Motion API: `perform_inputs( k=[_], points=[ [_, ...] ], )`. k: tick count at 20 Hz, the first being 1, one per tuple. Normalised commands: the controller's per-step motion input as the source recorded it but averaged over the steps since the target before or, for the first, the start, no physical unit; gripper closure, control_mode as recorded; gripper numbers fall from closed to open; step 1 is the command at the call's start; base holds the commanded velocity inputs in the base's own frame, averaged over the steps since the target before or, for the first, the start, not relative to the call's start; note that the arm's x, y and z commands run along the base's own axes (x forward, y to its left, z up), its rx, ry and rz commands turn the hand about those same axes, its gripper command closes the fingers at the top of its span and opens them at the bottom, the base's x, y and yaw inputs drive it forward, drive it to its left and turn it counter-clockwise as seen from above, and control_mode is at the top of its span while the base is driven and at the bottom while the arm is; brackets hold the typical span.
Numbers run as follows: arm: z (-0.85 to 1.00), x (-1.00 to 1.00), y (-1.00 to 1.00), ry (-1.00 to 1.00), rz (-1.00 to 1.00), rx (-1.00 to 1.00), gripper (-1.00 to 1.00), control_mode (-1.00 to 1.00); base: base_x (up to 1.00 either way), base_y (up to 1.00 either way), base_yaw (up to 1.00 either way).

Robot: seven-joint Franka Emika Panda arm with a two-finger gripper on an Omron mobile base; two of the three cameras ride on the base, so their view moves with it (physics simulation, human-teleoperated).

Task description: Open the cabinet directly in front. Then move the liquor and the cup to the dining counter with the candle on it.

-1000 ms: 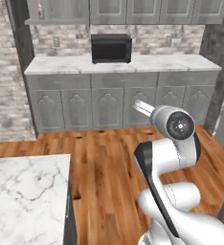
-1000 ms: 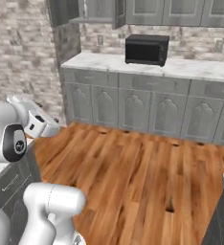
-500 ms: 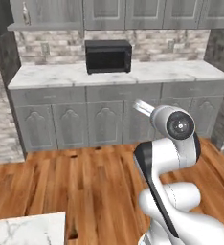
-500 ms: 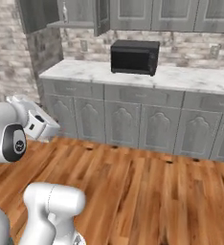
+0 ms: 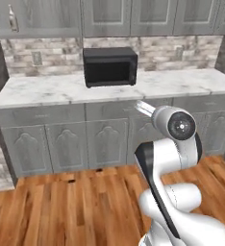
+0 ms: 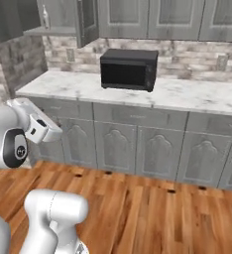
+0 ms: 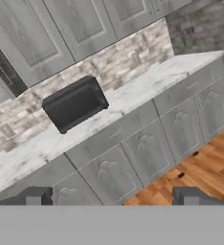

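The cabinet hangs at the upper left over the counter, with its door swung open. On its grey shelf stands the liquor, a slim bottle; it shows again as the liquor at the top left of the left base view. My gripper is open, with nothing between its dark fingertips. It is held in the air well short of the counter, far below and to the right of the cabinet. The cup, the dining counter and the candle are out of view.
A black microwave sits on the marble counter with the brick backsplash. Grey base cabinets run below it, and closed wall cabinets above. Wooden floor lies between me and the cabinets.
The whole scene has shifted: the base has driven closer to the cabinet wall and the marble island has left the left base view. The gripper stays open.
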Motion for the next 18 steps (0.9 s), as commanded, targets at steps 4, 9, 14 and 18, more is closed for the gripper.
perform_inputs(
  k=[4, 9, 14, 18],
  points=[
    [0.00, 0.00, 0.00, 0.00, 0.00, 0.00, -1.00, 1.00, 1.00, 0.39, -0.06],
    [0.00, 0.00, 0.00, 0.00, 0.00, 0.00, -1.00, 1.00, 1.00, 0.79, -0.01],
    [0.00, 0.00, 0.00, 0.00, 0.00, 0.00, -1.00, 1.00, 1.00, 1.00, 0.00],
    [0.00, 0.00, 0.00, 0.00, 0.00, 0.00, -1.00, 1.00, 1.00, 0.94, 0.00]
  ],
)
